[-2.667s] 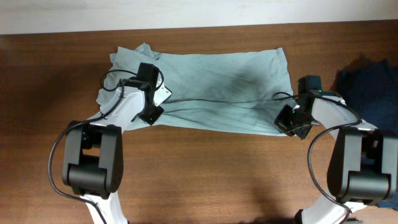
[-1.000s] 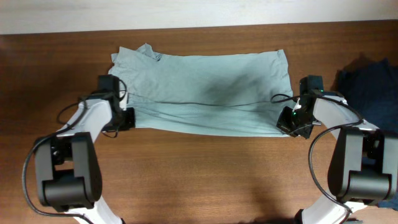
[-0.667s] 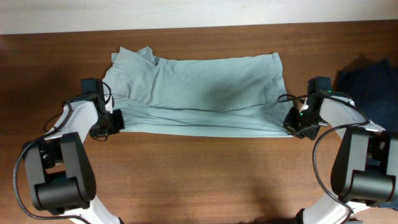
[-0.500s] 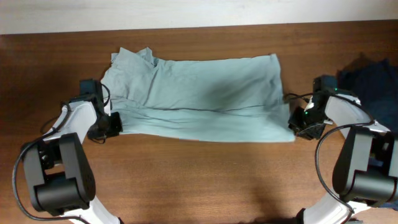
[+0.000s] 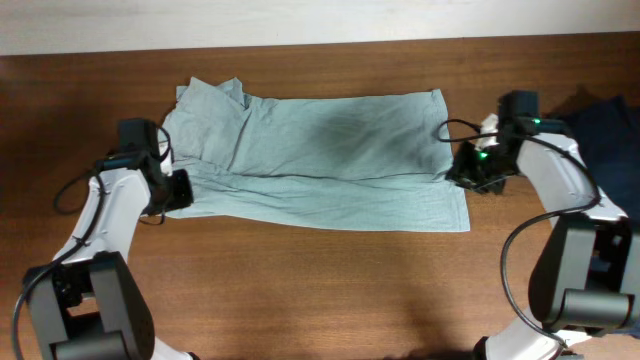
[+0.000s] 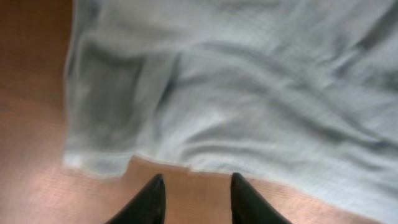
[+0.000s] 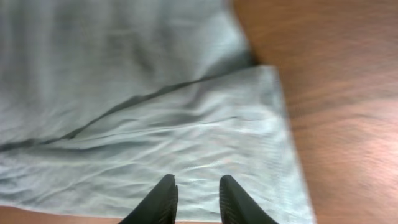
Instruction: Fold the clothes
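Note:
The clothes, a pale grey-blue T-shirt [image 5: 330, 150], lie spread across the far half of the table, with the front part folded up over the rest and a sleeve bunched at the left end. My left gripper [image 5: 176, 191] sits at the shirt's left front corner. In the left wrist view it [image 6: 198, 180] is open over bare wood, just short of the hem [image 6: 161, 163]. My right gripper [image 5: 460, 172] hovers at the shirt's right edge. The right wrist view shows it [image 7: 197, 182] open by a narrow gap above the wrinkled fabric [image 7: 155, 124], holding nothing.
A dark navy garment [image 5: 605, 125] lies at the table's right edge, just beyond my right arm. A white strip [image 5: 300, 20] runs along the far side. Brown wooden tabletop [image 5: 320, 290] stretches in front of the shirt.
Both grippers drew the shirt's front edge taut and outward, then let go. The left backed off the corner and the right moved toward the far side. The shirt now lies flat.

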Controlling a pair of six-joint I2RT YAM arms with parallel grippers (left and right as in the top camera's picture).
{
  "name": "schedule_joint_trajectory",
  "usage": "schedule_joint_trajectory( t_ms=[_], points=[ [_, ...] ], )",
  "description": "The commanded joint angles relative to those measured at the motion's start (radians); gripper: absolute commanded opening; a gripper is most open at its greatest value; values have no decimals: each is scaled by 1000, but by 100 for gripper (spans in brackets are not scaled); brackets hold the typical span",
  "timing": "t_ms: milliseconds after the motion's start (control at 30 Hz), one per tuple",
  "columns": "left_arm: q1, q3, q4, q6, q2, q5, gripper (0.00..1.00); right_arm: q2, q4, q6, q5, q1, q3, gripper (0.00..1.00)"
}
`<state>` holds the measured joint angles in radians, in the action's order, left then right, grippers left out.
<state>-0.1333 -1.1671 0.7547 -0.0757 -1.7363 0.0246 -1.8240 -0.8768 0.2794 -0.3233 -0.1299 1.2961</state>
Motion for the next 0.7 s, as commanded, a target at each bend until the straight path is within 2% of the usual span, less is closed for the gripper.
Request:
schedule_joint_trajectory(
  t_ms=[0,100,233,367,567,600,667],
  points=[
    [40,-1,-95,29,-8,-30,22,-21,24,59,55,66,11,18],
    [62,0,-184,109,-42,-37,14,-67,57,117,104,96,10,13],
    [65,0,-220,118,-100,-37,13,-129,66,166,137,96,10,8],
    [65,0,-228,119,-119,-24,20,-165,82,175,221,95,10,7],
    [65,-8,-216,143,-113,-21,22,-149,82,156,245,69,21,8],
    [65,-14,-204,153,-108,-21,27,-131,76,113,214,60,30,8],
    [65,-65,-150,157,-77,-21,45,-64,61,30,142,42,54,13]
  ],
)
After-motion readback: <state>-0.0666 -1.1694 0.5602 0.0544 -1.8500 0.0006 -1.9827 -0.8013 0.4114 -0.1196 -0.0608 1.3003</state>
